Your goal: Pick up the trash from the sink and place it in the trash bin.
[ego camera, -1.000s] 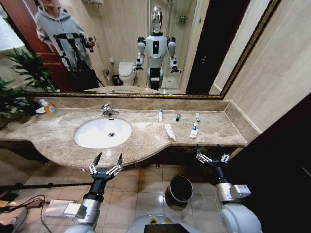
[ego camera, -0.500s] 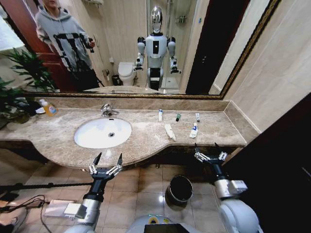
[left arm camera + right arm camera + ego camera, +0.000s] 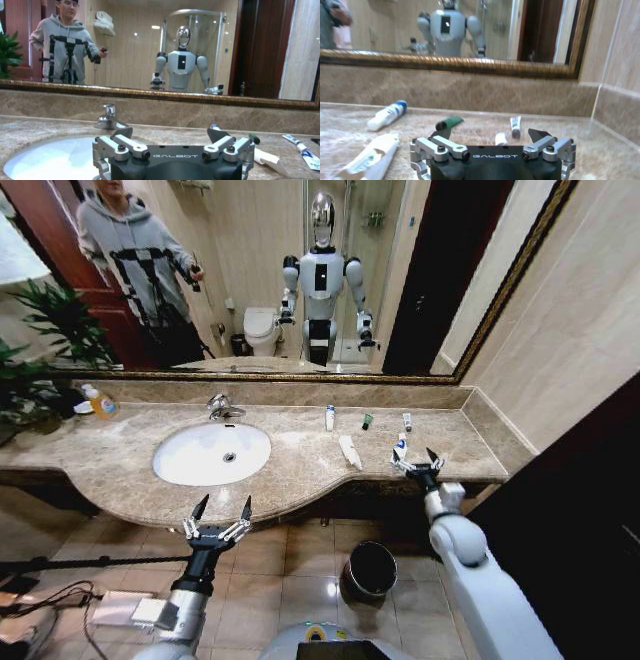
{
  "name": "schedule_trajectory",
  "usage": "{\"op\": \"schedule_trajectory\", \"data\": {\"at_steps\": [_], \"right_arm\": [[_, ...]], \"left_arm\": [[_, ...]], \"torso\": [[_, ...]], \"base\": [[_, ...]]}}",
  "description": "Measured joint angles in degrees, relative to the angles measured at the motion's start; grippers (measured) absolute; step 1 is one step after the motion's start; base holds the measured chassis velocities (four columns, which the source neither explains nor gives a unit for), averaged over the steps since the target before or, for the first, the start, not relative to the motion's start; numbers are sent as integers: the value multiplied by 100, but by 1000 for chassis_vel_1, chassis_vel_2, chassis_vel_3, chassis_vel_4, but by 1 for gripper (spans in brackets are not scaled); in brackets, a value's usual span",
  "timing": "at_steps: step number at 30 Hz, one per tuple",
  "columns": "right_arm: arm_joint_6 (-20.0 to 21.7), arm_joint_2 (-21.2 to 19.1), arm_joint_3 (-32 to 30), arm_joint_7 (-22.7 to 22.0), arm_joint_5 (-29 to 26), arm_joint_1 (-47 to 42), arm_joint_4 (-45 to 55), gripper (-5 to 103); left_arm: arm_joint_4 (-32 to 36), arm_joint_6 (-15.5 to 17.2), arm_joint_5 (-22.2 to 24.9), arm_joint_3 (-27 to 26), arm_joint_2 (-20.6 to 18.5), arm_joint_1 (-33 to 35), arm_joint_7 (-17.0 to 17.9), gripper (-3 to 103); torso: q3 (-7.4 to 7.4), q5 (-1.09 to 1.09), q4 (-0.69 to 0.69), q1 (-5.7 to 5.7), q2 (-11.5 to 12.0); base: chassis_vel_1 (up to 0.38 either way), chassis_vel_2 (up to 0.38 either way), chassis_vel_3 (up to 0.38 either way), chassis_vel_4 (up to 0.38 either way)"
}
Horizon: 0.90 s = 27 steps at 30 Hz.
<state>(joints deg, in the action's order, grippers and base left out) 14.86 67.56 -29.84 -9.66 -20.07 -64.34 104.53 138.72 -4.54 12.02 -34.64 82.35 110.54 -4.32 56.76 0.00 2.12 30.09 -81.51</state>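
Beige marble is carrying everything that matters, and going from left to right it is showing a job barely begun. An orange soap bottle is standing at the far left of the countertop, and the white sink with its chrome faucet is lying beside it, looking bare of any trash. The left gripper is hanging low in front of the counter edge below the basin, its fingers spread wide and gripping nothing. Right of the basin the five pieces of trash are all lying on the marble, not in the sink: a small white bottle lying near the back wall, a flat white tube lying nearer the front, a dark green piece, a white tube with a blue mark and a thin white tube. The right gripper is hovering at the counter's front edge just beside the blue-marked tube, fingers splayed and empty; its wrist view is putting a white tube tip between the open jaws. The black trash bin is sitting on the floor below, between the two arms, with nothing visibly in it. Judging by this, all five pickups and drops are remaining.
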Motion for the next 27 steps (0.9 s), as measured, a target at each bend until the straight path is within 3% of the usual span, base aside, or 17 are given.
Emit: {"op": "schedule_trajectory", "data": {"at_steps": [13,21,27], "right_arm": [[-44,195,57,96,-128,131,-771,103],[-81,316,62,130,-66,130,-871,81],[-158,370,88,117,107,91,-900,54]], "left_arm": [[0,0,-1,0,-1,0,1,100],[0,0,0,0,-1,0,0,100],[0,0,0,0,0,0,1,100]], "torso": [[-1,0,-1,-1,0],[-1,-1,-1,-1,0],[-1,-1,-1,-1,0]], "base": [[0,0,0,0],[0,0,0,0],[0,0,0,0]]}}
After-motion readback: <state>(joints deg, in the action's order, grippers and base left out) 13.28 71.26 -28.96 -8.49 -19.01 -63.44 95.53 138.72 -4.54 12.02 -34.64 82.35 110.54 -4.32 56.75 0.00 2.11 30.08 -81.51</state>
